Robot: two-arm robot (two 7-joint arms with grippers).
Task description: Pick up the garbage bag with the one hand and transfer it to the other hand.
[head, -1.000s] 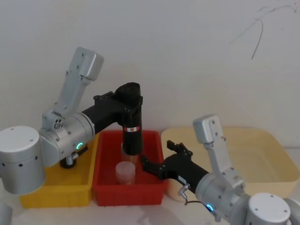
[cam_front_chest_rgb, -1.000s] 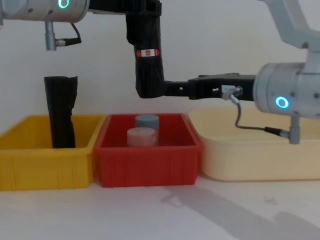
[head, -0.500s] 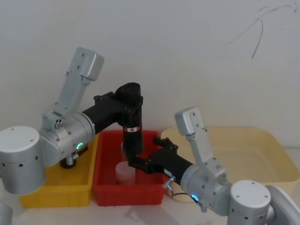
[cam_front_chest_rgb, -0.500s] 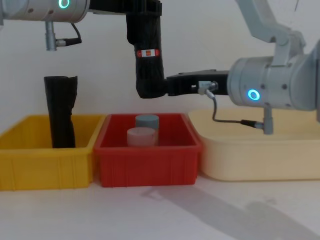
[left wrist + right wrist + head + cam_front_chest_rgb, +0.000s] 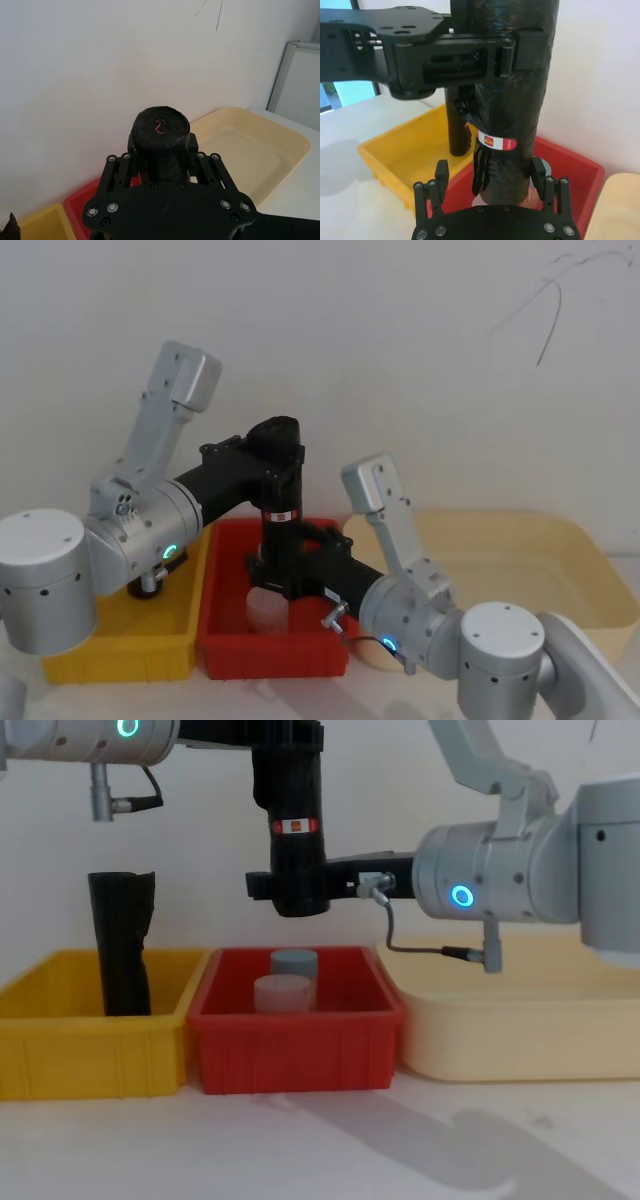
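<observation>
Bottom end of the garbage bag (image 5: 282, 538) gets lost in the black of the right hand (image 5: 280, 578) in the head view, can't tell where it stops. Label (image 5: 296, 826) print is way too tiny to read. Right wrist view chops the bag's top off. Grey tub (image 5: 294, 961) is half hidden behind the pale tub (image 5: 282, 992), and the ragged black roll (image 5: 122, 935) has its base behind the yellow bin (image 5: 90, 1060) wall.
</observation>
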